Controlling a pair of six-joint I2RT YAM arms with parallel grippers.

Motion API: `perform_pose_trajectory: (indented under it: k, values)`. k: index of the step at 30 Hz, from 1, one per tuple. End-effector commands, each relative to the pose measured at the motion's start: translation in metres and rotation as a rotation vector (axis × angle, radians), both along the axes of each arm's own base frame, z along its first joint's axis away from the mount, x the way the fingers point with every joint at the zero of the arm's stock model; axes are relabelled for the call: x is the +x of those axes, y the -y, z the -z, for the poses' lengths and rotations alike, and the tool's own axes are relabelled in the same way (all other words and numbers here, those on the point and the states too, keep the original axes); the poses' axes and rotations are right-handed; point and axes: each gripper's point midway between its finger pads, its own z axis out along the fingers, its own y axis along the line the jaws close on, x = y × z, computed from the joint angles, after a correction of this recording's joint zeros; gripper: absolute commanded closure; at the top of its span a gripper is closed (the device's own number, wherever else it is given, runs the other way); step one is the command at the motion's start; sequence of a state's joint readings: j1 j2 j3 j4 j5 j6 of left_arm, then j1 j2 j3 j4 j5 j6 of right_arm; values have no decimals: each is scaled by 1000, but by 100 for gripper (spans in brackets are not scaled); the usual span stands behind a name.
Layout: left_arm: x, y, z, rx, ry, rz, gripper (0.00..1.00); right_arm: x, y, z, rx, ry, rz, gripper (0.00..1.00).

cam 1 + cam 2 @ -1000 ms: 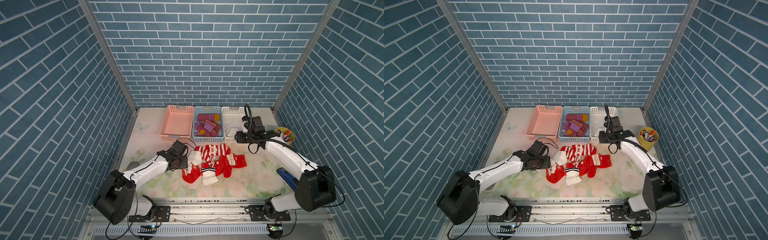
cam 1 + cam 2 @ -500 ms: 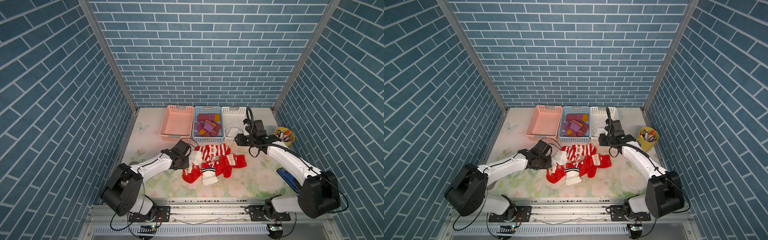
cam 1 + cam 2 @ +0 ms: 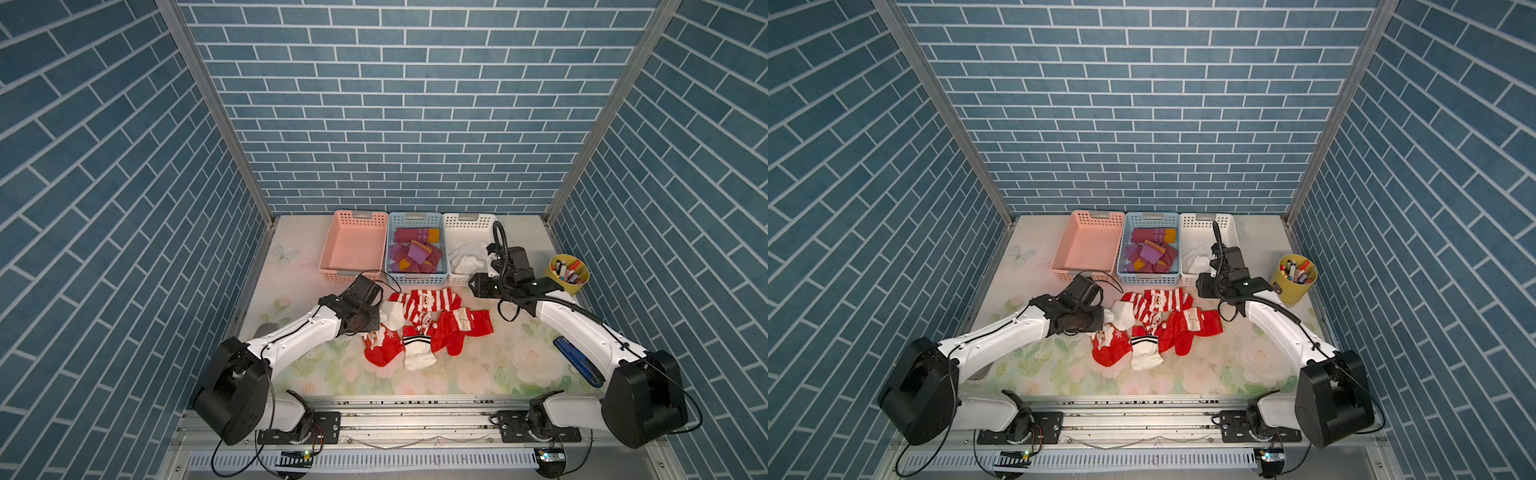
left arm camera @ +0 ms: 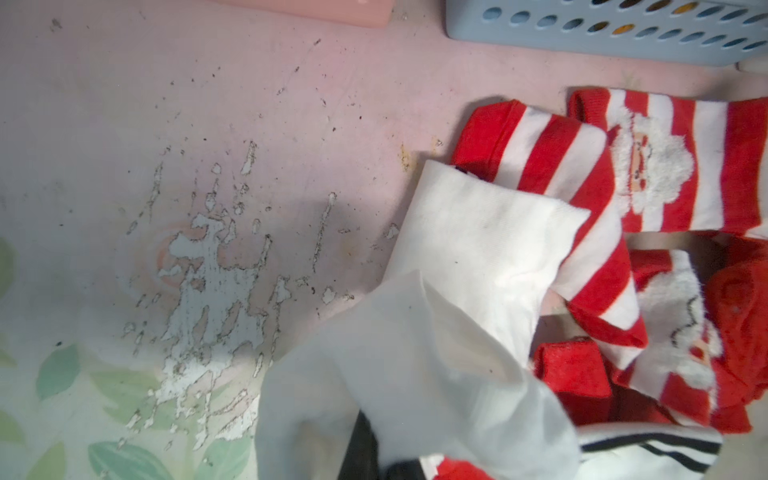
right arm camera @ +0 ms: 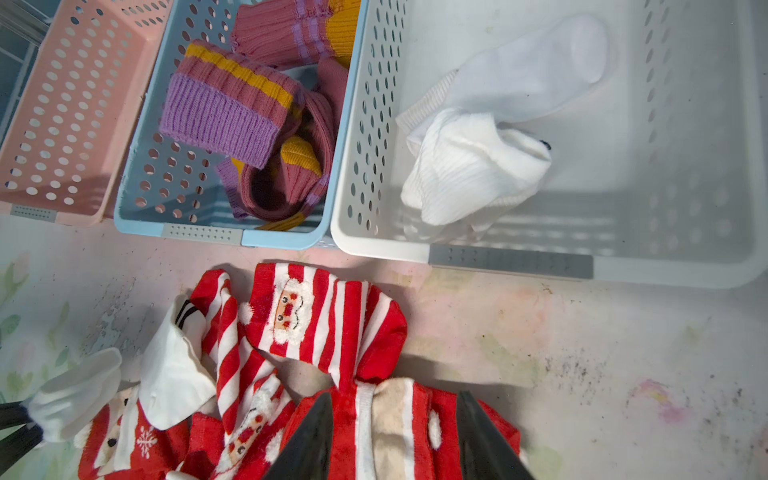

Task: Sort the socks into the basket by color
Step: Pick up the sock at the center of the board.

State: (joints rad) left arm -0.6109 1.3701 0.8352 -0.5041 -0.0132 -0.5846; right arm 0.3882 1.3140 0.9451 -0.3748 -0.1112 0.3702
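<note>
Red-and-white Santa socks (image 3: 428,300) lie in a pile mid-table, with a white black-striped sock (image 3: 417,353) at its front. My left gripper (image 3: 380,318) is shut on the end of a white sock (image 4: 415,374) at the pile's left edge; the right wrist view shows its fingers (image 5: 16,419) pinching that sock (image 5: 75,395). My right gripper (image 5: 395,419) is open, hovering just above a red sock (image 5: 361,436), in front of the white basket (image 3: 469,217). Purple socks (image 3: 415,251) fill the blue basket (image 3: 417,216). White socks (image 3: 467,257) lie in the white basket.
A pink basket (image 3: 355,249) stands left of the blue one, with no socks in it. A yellow cup of markers (image 3: 569,272) sits at the right edge, and a blue flat object (image 3: 577,365) lies nearer the front right.
My left gripper has closed on the white sock's end. The right gripper drew back a little toward the table's front edge, still by the white basket's front and still open.
</note>
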Motion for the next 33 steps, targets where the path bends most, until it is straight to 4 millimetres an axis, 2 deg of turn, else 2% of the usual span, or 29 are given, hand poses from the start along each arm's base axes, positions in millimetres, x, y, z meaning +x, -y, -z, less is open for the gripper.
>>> perform_pose_trajectory:
  k: [1,7,16,25,33]
  values:
    - [2,3,-20,3,35,17,95,-5,0,-5,35,10,25,52]
    - [13,15,-46,-15,87,41,96,-14,5,-2,32,12,35,51]
    - [52,52,-84,-33,156,118,97,-25,16,3,-1,16,49,50]
    - [98,102,-111,-77,199,212,100,-41,33,-3,-36,44,82,47]
    - [143,159,-129,-165,227,286,100,-52,39,0,-42,32,98,47]
